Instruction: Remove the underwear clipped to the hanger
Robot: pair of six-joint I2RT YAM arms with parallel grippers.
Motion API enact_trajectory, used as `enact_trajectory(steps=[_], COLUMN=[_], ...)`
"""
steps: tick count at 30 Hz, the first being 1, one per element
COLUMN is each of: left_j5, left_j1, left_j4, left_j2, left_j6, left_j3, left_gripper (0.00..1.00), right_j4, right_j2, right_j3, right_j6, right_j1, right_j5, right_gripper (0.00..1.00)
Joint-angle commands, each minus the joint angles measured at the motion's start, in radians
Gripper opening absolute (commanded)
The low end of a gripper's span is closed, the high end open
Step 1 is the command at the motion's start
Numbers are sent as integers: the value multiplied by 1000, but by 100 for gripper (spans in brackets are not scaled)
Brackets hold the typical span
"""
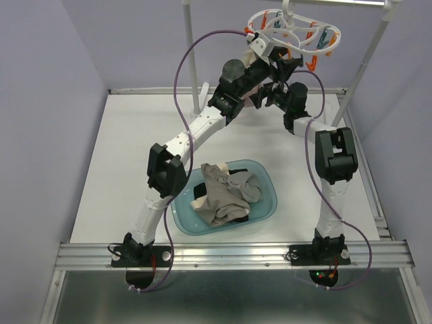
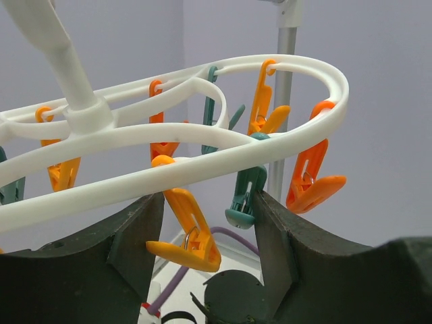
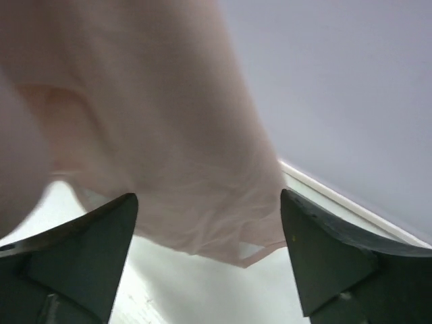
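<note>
The white oval hanger (image 1: 295,29) hangs at the top right, and its ring (image 2: 202,165) carries orange and teal clothespins. My left gripper (image 1: 273,54) is raised to it and stands open (image 2: 206,229). An orange clothespin (image 2: 189,229) dangles between its fingers, and a teal clothespin (image 2: 244,196) touches the right finger (image 2: 273,236). Pale pink underwear (image 3: 155,135) hangs just in front of my open right gripper (image 3: 209,229), its lower hem level with the fingertips. From above, that gripper (image 1: 266,94) is below the hanger, beside the pink cloth (image 1: 251,100). Beige, black and grey underwear (image 1: 223,192) lies in the basin.
The translucent teal basin (image 1: 268,181) sits on the white table between the two arm bases. White rack poles stand at the back left (image 1: 191,54) and back right (image 1: 364,67). Purple cables loop off both arms. Lilac walls close in the sides and back.
</note>
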Motion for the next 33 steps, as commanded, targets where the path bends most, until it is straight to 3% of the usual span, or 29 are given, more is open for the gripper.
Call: enact_trajectory(steps=[1,3,4,8,9,21,26,27,33], left_j5=[9,10,10,9,10,9,-28,-33,-74], left_j1=[1,-1,1,-1,1,1,2,2,1], left_j4=[78,79,81,81,84,82,82,82,81], left_j2=[-8,-8,-8,-13,-13,-72,-146,-169,-288], left_j6=[-12,-17,-19,-22,-23,-14,-6,-5,11], left_j3=[40,40,40,38,38,-61,-178,-196,-351], left_gripper=[66,66,66,66,66,67,86,97,99], right_j4=[32,11,3,-8,-8,-3,-26,-46,-83], right_j2=[60,98,109,137,140,30,-41,-65,-162], right_j3=[145,205,224,257,257,150,92,89,-12], right_j6=[117,152,163,209,211,174,211,214,202], right_j1=[14,14,14,14,14,-28,-116,-128,-185], right_j5=[111,77,62,14,2,-75,-240,-297,-438], right_gripper=[81,60,43,16,2,0,1,1,0])
